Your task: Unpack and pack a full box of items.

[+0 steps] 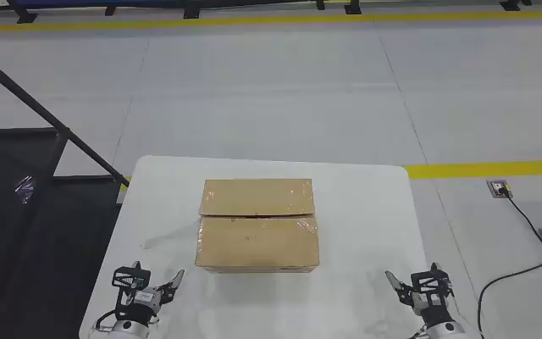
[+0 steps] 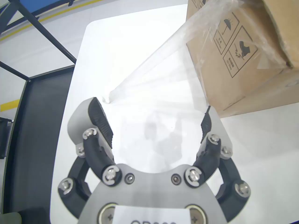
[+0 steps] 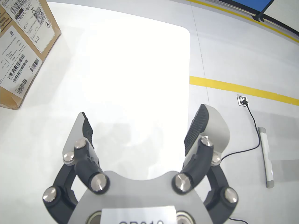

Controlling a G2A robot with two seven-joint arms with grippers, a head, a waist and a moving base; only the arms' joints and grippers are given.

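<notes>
Both grippers [image 1: 157, 286] [image 1: 412, 286] sit with fingers spread; loose tape [image 2: 210, 24] on the closed box [image 1: 257, 225] could snag the flaps.

Box [image 1: 258, 229]: handling pictograms [image 2: 236, 47] one side, barcode labels [image 3: 32, 22] another.

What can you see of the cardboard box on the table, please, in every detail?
The cardboard box is brown corrugated card, resting flat near the middle of the white table. Its top flaps are shut, meeting at a seam, under glossy clear tape. A loose strip of clear tape trails from one end down onto the table. That end bears printed handling symbols; the opposite end carries white barcode labels. The left gripper and right gripper, both open, stand clear of it.
</notes>
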